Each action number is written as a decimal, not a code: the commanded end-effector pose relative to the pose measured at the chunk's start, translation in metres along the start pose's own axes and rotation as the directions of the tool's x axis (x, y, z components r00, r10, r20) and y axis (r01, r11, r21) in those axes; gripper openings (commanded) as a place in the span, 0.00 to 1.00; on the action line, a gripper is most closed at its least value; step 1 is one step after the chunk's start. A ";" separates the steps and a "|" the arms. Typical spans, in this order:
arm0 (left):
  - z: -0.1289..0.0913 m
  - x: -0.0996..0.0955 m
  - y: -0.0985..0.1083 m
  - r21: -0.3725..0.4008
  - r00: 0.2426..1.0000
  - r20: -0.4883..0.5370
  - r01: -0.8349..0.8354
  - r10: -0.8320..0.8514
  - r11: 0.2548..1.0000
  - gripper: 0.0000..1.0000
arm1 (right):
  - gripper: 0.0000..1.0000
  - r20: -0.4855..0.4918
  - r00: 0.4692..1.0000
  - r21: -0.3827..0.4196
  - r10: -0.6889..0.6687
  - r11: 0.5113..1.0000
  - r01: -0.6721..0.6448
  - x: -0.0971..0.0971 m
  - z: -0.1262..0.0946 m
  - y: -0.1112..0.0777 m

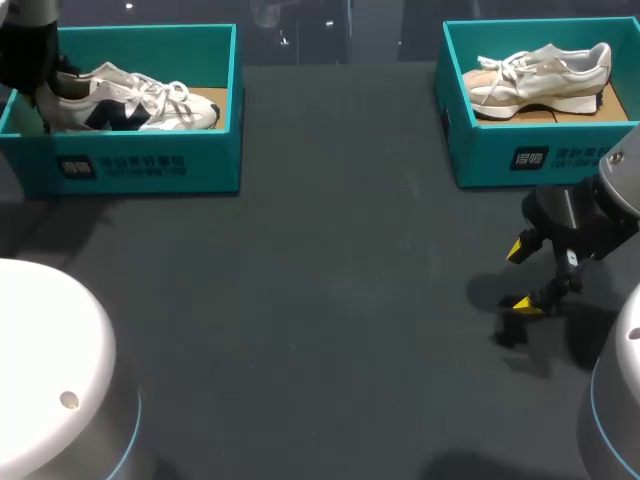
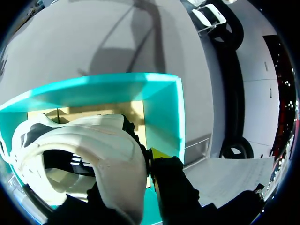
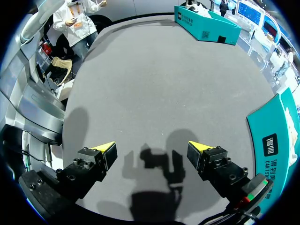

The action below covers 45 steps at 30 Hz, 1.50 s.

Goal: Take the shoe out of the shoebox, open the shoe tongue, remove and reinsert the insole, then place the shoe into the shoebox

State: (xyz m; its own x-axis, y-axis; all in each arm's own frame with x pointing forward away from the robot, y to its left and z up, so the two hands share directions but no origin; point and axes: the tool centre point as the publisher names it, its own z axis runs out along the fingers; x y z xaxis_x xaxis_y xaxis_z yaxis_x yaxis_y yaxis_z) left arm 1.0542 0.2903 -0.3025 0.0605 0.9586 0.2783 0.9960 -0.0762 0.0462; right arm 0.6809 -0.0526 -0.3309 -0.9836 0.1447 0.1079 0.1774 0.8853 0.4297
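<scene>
— What sits nearest?

— The right gripper [image 1: 524, 276], low over the dark table [image 1: 300, 320] on my right side. Its yellow-tipped fingers [image 3: 105, 149] are spread wide with nothing between them, only their own shadow on the surface below. The arm behind it runs off the edge of the head view, so little of it can be seen.

— And beyond it?

— The right shoebox [image 1: 520, 160], teal, with one end cut off in the head view. A beige-and-white shoe [image 1: 540, 75] lies inside it.

— Where is the other shoe?

— Across the table, in the left shoebox [image 1: 140, 165]. The white-and-navy shoe [image 1: 130, 100] lies inside with its toe towards the middle of the table and its heel at the outer end.

— Is the left gripper holding it?

— Yes. The left gripper [image 2: 158, 161] is right up against the heel, and the left wrist view shows the heel between its fingers.

— And its arm?

— The left arm [image 1: 25, 50] comes down from the far left corner over the heel end of the box. It is dark and partly out of view.
</scene>
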 end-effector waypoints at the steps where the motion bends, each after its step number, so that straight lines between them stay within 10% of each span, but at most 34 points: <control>1: 0.001 -0.002 -0.011 -0.016 1.000 0.000 -0.008 0.008 1.000 0.00 | 1.00 0.002 1.000 0.002 0.000 1.000 0.000 0.001 0.000 0.000; 45: 0.059 -0.025 -0.015 0.001 1.000 -0.019 -0.007 0.007 1.000 0.00 | 1.00 0.002 1.000 0.002 0.000 1.000 0.000 0.001 0.000 0.000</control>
State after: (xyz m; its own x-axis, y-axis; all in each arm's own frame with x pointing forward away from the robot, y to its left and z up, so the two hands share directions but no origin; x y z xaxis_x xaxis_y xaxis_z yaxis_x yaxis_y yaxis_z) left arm 1.0400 0.2839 -0.3630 0.0622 0.9514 0.3015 0.9961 -0.0780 0.0406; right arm 0.6809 -0.0526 -0.3309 -0.9836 0.1447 0.1079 0.1774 0.8854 0.4297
